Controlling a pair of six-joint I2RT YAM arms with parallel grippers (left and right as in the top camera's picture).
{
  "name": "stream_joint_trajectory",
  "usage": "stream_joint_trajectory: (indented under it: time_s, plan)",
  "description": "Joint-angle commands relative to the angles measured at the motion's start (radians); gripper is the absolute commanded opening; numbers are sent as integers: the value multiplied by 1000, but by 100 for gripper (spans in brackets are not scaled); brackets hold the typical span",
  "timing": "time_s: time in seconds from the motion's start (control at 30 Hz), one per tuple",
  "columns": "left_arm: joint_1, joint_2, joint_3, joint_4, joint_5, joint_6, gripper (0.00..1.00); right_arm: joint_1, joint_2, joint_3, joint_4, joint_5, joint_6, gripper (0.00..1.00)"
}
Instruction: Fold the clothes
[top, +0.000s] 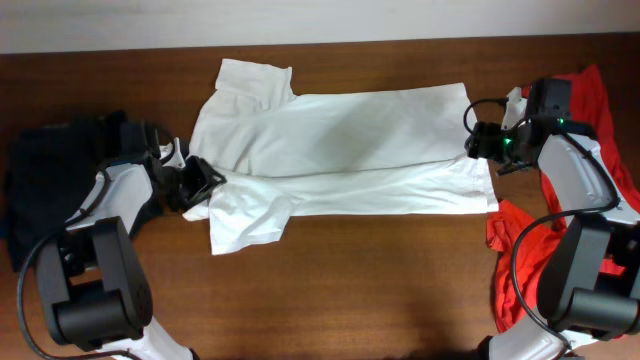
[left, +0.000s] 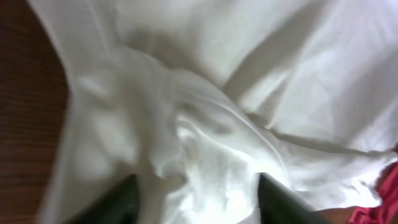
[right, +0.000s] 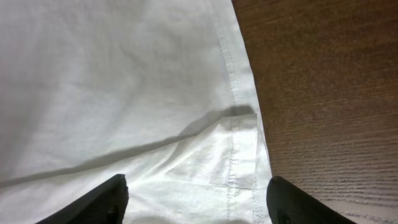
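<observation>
A white T-shirt (top: 350, 150) lies on the wooden table, folded lengthwise, collar end to the left and hem to the right. My left gripper (top: 203, 183) is open at the shirt's left side, over bunched white cloth (left: 193, 155) near the sleeve. My right gripper (top: 484, 145) is open at the shirt's right hem, fingers spread over the folded hem corner (right: 239, 149). Whether either gripper touches the cloth I cannot tell.
A dark garment pile (top: 50, 170) lies at the left edge behind my left arm. Red clothes (top: 590, 95) lie at the right edge, with more red cloth (top: 510, 225) below. Bare wood (top: 370, 290) runs along the front.
</observation>
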Motion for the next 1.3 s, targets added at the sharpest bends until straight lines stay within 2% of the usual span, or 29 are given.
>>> stream_joint_trajectory:
  time_s: [0.0,0.03,0.1,0.13,0.2,0.27,0.33,0.63,0.7,0.77,0.83,0.87,0.9,0.93,1.03,1.13,1.23,1.27]
  plan:
    - [8,3,35,-8,147,64,74,6,12,1,-63,2,4,73]
    - [6,-10,55,-27,148,90,74,6,12,-3,-94,5,4,65]
    - [-13,-56,70,-84,144,167,74,6,12,-31,-122,5,4,41]
    - [-28,-67,70,-109,119,190,74,6,12,-53,-120,5,4,34]
    - [-72,-71,70,-175,9,190,74,6,12,-97,-102,5,4,28]
    - [-146,-68,69,-231,-91,191,73,6,13,-152,-69,5,4,27]
    - [-212,-68,69,-239,-102,210,73,6,13,-174,-58,5,4,27]
    - [-540,-26,69,-254,-526,209,75,6,13,-189,-60,5,4,27]
    - [-566,-2,69,-254,-553,208,70,6,13,-189,-60,5,4,27]
    - [-583,37,69,-254,-552,208,60,6,13,-189,-60,5,4,27]
    - [-598,68,69,-252,-552,208,42,6,13,-189,-60,5,4,27]
    - [-602,72,69,-251,-552,208,30,6,13,-189,-60,5,4,27]
    - [-603,71,69,-251,-553,208,6,6,13,-189,-60,5,4,27]
    - [-603,68,77,-262,-553,208,0,6,13,-189,-60,5,4,27]
    - [-589,41,188,-374,-594,209,0,6,13,-189,-60,5,4,27]
    - [-537,22,375,-422,-745,208,2,6,13,-189,-59,5,4,27]
    - [-498,26,405,-248,-743,208,8,6,13,-189,-60,5,4,27]
    - [-493,29,395,-190,-743,208,19,6,13,-189,-60,5,4,27]
